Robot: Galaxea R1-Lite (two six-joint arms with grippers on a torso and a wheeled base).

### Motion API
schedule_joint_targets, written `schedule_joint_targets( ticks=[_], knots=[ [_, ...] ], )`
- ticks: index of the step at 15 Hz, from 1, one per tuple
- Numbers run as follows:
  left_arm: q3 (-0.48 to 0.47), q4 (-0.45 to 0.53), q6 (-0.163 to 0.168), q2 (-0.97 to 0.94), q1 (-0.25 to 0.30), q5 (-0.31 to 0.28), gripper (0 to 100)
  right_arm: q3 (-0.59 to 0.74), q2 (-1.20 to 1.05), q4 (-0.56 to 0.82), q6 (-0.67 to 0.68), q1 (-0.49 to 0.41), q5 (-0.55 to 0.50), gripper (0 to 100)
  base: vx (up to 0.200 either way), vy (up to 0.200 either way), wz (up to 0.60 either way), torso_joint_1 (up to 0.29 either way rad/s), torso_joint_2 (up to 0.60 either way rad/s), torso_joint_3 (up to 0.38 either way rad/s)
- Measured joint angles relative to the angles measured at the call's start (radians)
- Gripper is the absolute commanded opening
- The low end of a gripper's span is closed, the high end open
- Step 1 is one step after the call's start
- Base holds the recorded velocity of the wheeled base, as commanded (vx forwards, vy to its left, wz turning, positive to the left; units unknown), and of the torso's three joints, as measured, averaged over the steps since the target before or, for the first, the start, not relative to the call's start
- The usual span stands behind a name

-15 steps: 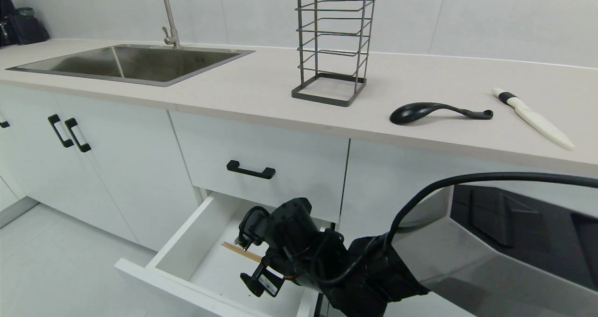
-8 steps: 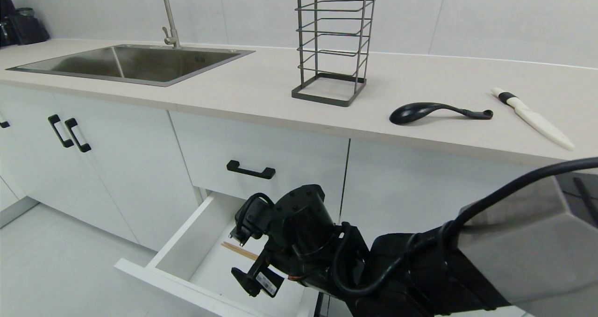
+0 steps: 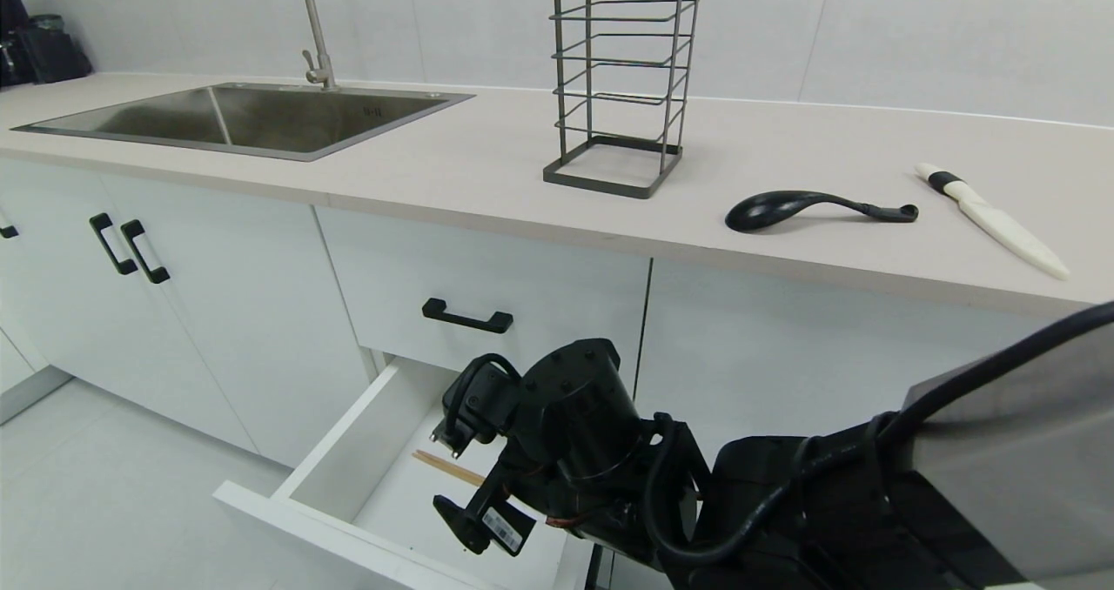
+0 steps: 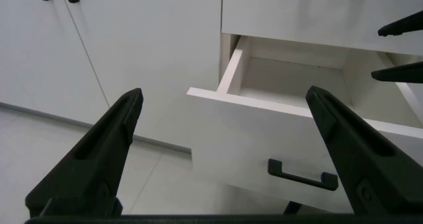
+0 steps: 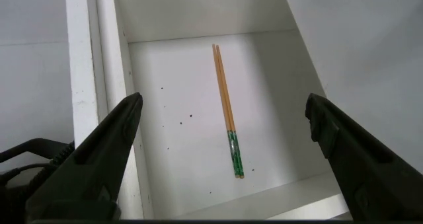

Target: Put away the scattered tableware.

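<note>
I'm watching the pulled-out drawer (image 3: 348,438), at seven o'clock from the rack (image 3: 600,187), holding one pair of chopsticks (image 5: 227,108); my right tool (image 3: 454,479) and left tool (image 4: 225,102) are both gaping, gripping nothing.

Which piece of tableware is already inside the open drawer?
The chopsticks, lying on the drawer floor; the black ladle and white knife lie out on the countertop.

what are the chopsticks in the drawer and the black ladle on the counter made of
Pair of tan chopsticks with green ends: likely bamboo or wood, matte, judging by the even straw colour. Glossy black curved ladle: probably plastic, possibly lacquered; smooth surface with soft highlights.
</note>
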Motion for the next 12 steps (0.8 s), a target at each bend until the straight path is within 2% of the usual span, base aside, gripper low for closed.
schedule_joint_targets(
  ticks=[3, 8, 12],
  knots=[
    [0.0, 0.0, 0.0, 0.0, 0.0, 0.0, 100, 0.0, -0.001, 0.002, -0.002, 0.0, -0.001, 100, 0.0, 0.0, 0.0, 0.0, 0.0, 0.0],
    [0.0, 0.001, 0.0, 0.0, 0.0, 0.0, 100, 0.0, -0.002, 0.003, -0.001, 0.0, -0.001, 100, 0.0, 0.0, 0.0, 0.206, -0.11, -0.104],
    [0.0, -0.002, 0.0, 0.0, 0.0, 0.0, 100, 0.002, -0.002, 0.003, 0.0, 0.009, 0.0, 100, 0.0, 0.0, 0.0, 0.213, -0.6, -0.218]
  ],
)
